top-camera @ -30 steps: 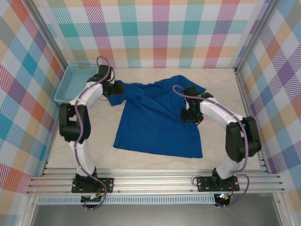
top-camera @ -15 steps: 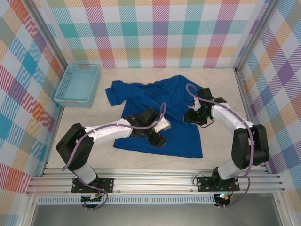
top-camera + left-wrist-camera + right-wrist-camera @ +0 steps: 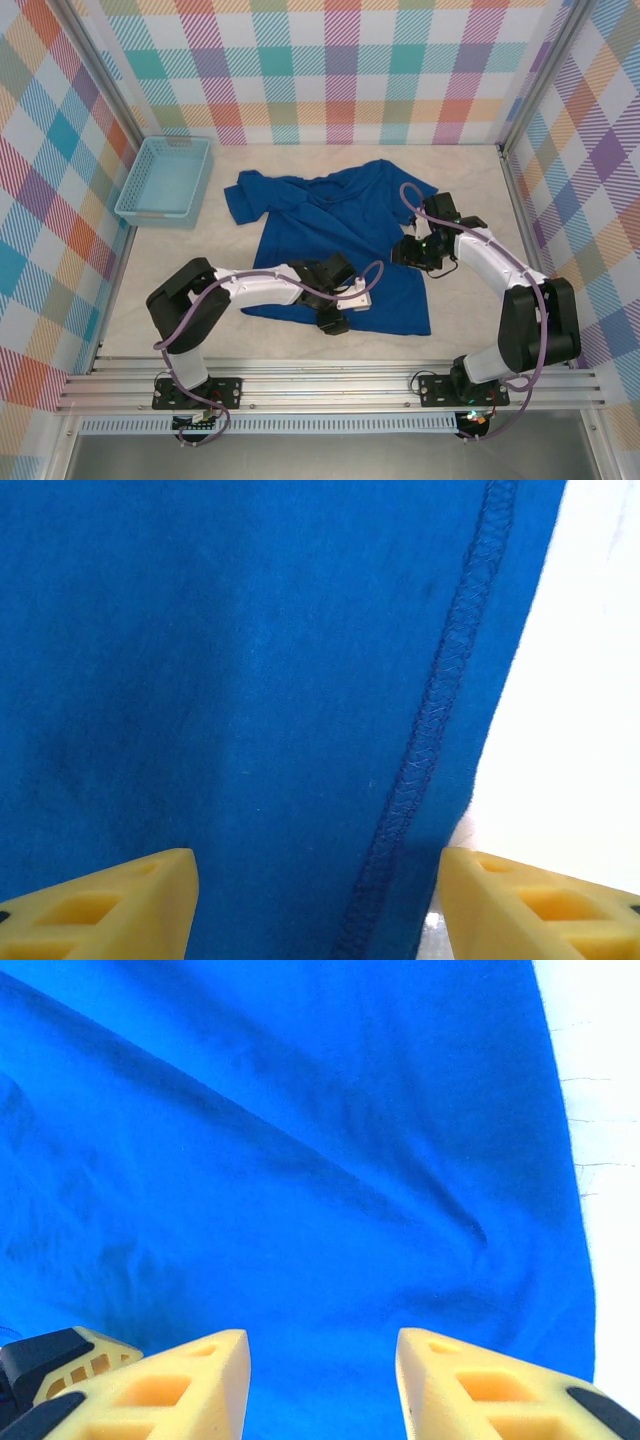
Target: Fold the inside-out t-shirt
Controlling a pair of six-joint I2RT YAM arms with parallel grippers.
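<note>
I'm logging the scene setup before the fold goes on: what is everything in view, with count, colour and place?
t-shirt: one, royal blue, spread flat on the middle of the table
basket: one, light blue mesh, far left corner of the table, apart from the shirt
table: one, beige, under everything
walls: three, pastel plaid, on the left, far and right sides
rails: silver metal, along the near edge
left gripper: one, yellow fingers, open, over the shirt's near hem
right gripper: one, yellow fingers, open, over the shirt's right side

Left tool [image 3: 333,322] swung from sleeve to t-shirt [image 3: 330,230] hem.
</note>
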